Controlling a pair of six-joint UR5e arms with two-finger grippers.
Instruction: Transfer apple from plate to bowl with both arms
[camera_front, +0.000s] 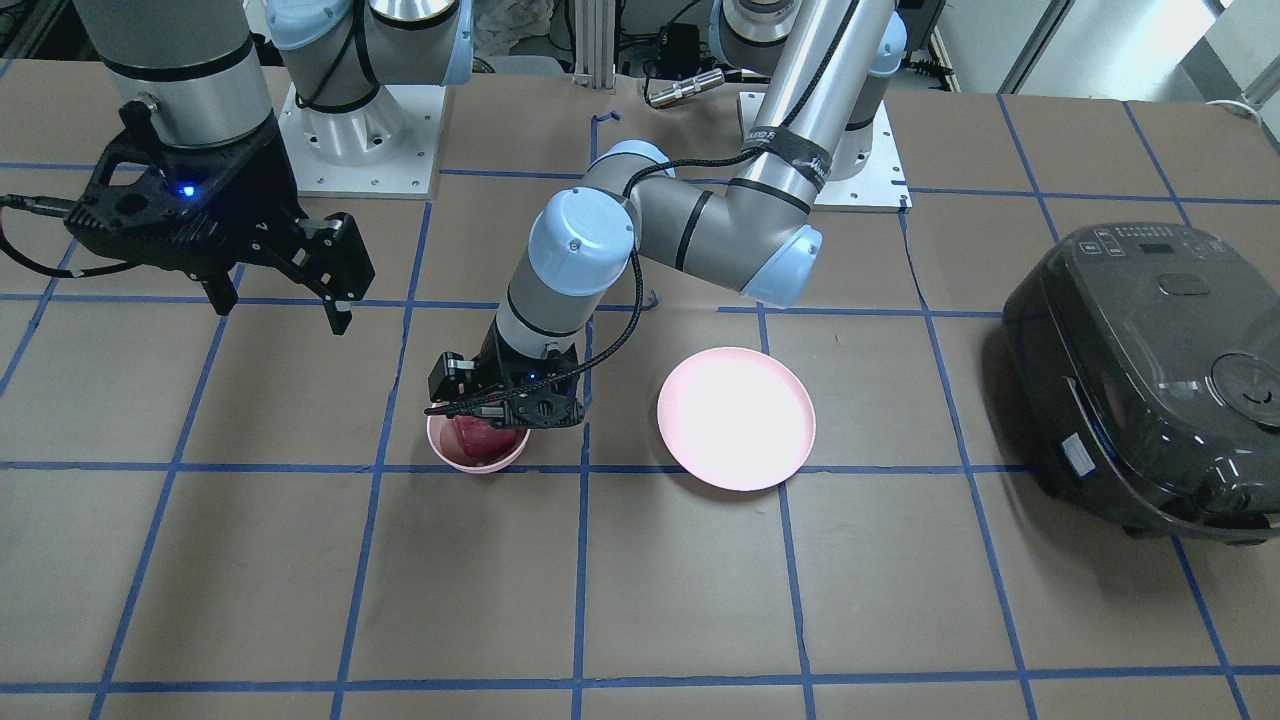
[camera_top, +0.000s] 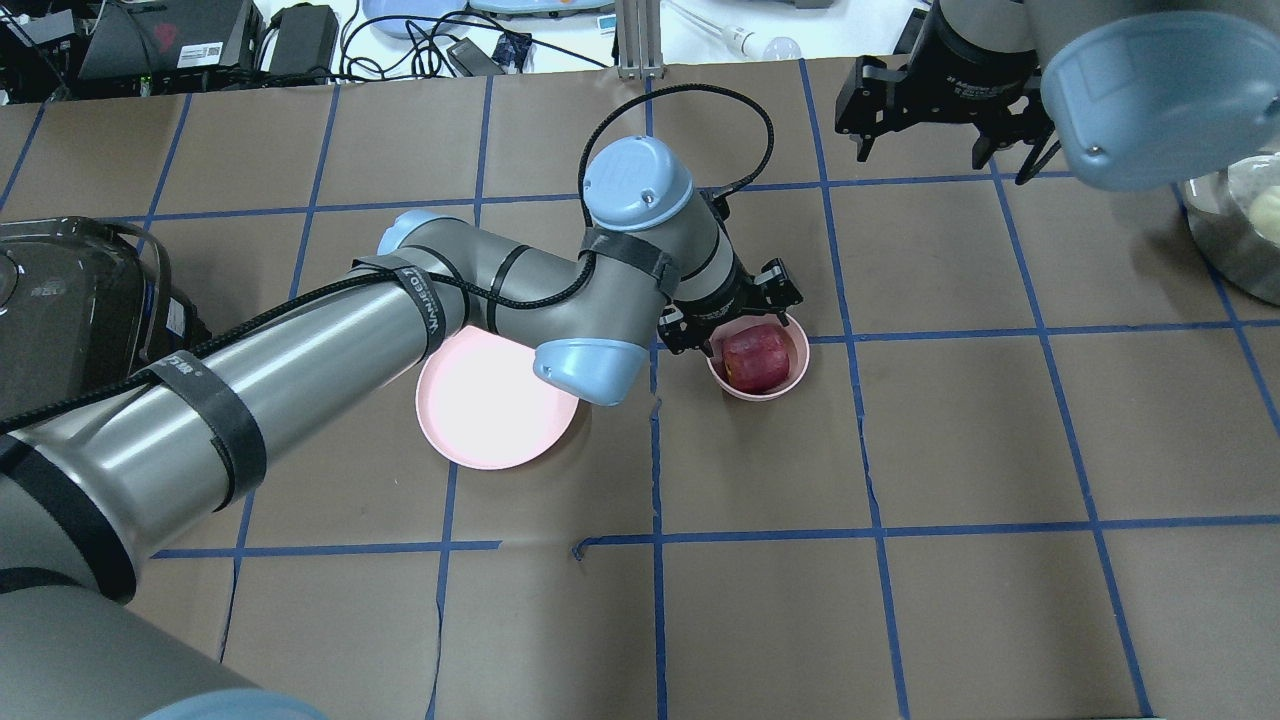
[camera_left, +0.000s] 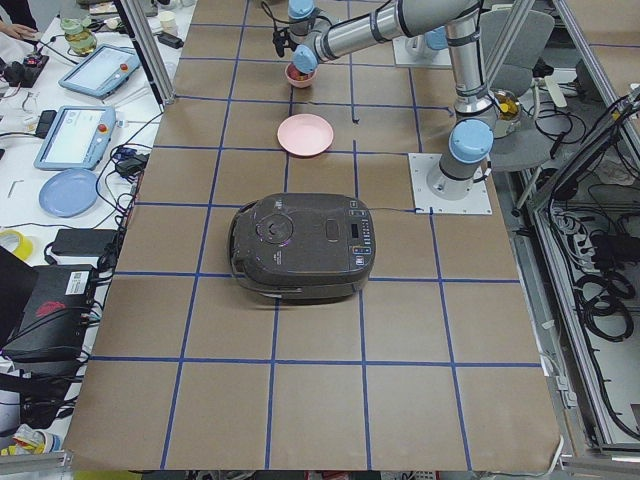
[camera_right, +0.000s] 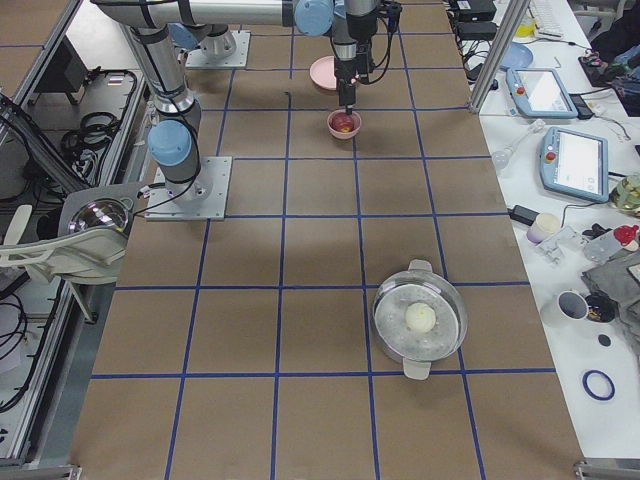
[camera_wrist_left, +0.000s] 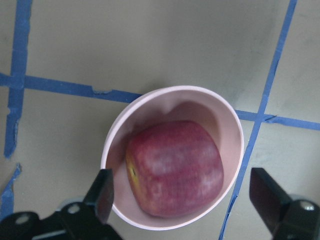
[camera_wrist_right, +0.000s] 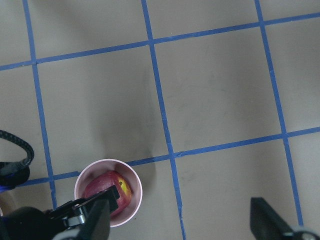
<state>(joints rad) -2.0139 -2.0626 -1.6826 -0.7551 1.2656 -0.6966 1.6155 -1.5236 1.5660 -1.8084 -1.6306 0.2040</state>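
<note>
The apple (camera_wrist_left: 175, 167) lies inside the bowl (camera_wrist_left: 200, 107), its yellowish patch turned to 9 o'clock in your left wrist view. Above it hangs the left gripper (camera_top: 740, 320), its fingers (camera_wrist_left: 102, 192) spread wide, one at 9 o'clock and one at 3 o'clock of the fruit, neither pressing it. On your overhead view the bowl stands on the brown, blue-taped tabletop (camera_top: 900, 600) at 3 o'clock of the plate (camera_top: 490, 410). The two are near each other but apart, and the plate glares under the light. The right gripper (camera_front: 282, 300) hangs high at about 1 o'clock of the bowl in that same view, well apart from it, its fingers likewise parted wide. A dark rice cooker (camera_top: 60, 310) sits at 9 o'clock of the plate. A lidded steel pot (camera_right: 445, 335) shows between 2 and 3 o'clock of the bowl, at the overhead view's edge.
</note>
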